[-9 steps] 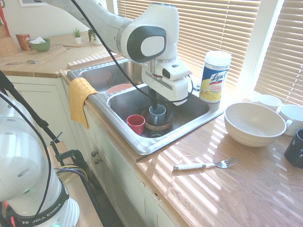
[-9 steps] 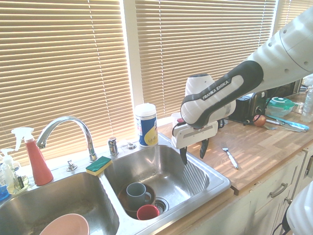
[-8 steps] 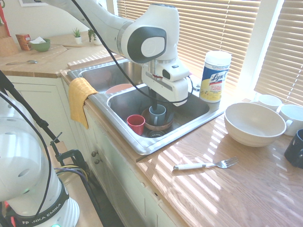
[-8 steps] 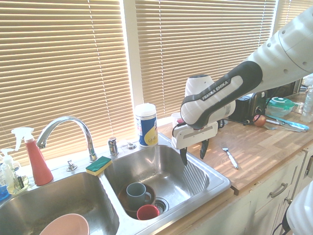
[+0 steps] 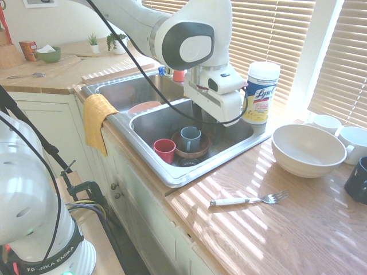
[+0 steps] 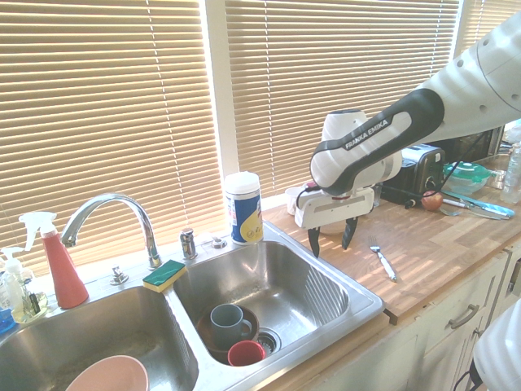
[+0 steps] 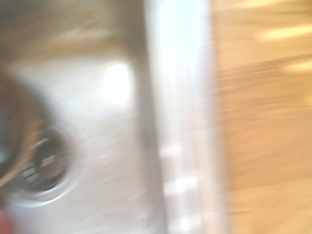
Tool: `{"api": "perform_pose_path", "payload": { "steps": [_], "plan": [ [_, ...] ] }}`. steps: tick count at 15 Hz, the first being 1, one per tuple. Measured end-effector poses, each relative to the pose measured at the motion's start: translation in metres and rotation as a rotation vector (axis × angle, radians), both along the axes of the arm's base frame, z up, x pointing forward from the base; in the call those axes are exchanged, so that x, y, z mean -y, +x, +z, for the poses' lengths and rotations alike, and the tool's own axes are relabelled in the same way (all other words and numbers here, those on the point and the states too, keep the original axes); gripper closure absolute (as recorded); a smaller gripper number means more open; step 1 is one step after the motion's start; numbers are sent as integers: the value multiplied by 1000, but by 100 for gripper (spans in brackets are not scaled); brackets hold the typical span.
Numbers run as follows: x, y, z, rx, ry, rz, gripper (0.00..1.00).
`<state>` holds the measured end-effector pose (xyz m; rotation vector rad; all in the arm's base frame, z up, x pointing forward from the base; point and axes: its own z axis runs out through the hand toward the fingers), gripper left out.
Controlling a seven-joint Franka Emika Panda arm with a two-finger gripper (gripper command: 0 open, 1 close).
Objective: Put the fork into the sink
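White Franka Emika arm [image 6: 383, 138], hand [image 6: 332, 236] open and empty, near the Lysol canister [image 5: 261, 93].

the wooden counter [image 5: 252, 240] carries a fork [image 5: 249, 200] (white-handled), bowl [image 5: 308, 150] and mugs [image 5: 354, 143].

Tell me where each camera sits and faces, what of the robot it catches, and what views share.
First exterior view: high on the cabinet side, facing across the sink toward the window blinds; arm and base show.
Second exterior view: above the basins' other end, facing along the counter; arm and open hand show.
Wrist view: on the wrist, looking down at basin, rim and wood, blurred; no robot parts.
Both exterior views share the fork.
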<state>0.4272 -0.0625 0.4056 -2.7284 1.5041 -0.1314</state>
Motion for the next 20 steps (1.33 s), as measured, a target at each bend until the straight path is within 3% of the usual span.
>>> {"api": "perform_pose_path", "payload": {
  "steps": [6, 13, 14, 20],
  "plan": [
    [95, -34, -27, -65, -33, -163, 0],
    [125, -43, -63, -88, -20, -197, 0],
    [124, -42, -68, -93, -18, -194, 100],
    [121, -38, -84, -99, -13, -177, 100]
  ]
}}
